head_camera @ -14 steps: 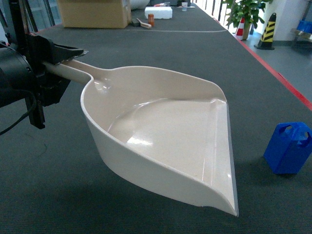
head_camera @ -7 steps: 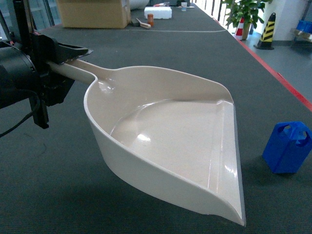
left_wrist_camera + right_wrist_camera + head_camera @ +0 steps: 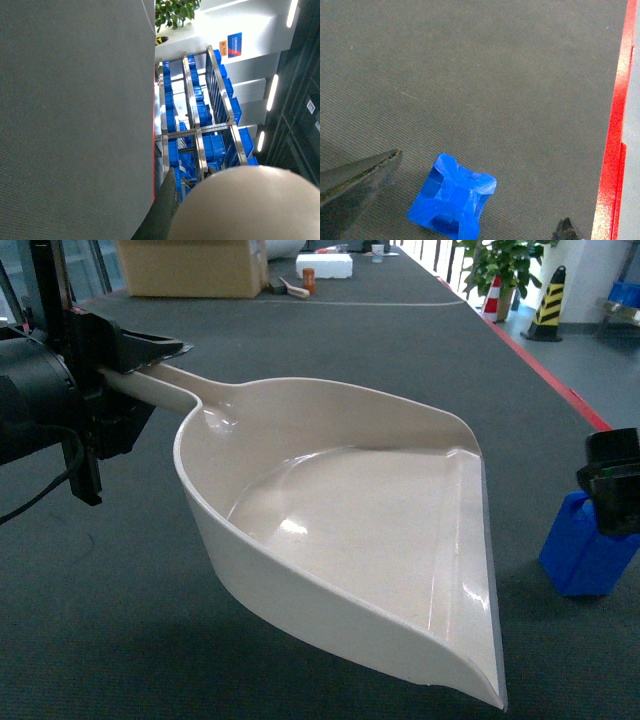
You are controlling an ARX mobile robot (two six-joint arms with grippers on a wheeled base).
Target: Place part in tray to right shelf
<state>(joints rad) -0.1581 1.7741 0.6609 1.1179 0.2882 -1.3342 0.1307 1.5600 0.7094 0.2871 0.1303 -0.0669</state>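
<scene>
Cream tray (image 3: 350, 530) hangs ready in the left claw (image 3: 125, 350), clamped on its handle, while the right claw (image 3: 475, 200), spread apart, straddles the blue part (image 3: 452, 202).

A warehouse or factory floor: steel racks (image 3: 197, 125) stacked with blue crates (image 3: 216, 145), dark carpeted floor (image 3: 400, 350) edged by a red line (image 3: 560, 380), a striped bollard (image 3: 549, 302), cardboard box (image 3: 190, 266).

Dark grey carpet (image 3: 330, 340) runs far back, edged on the right by a red strip (image 3: 560, 380). At the far end sit a cardboard box (image 3: 190, 267) and white foam block (image 3: 324, 265); a potted plant (image 3: 505, 265) and striped bollard (image 3: 548, 305) stand right.
</scene>
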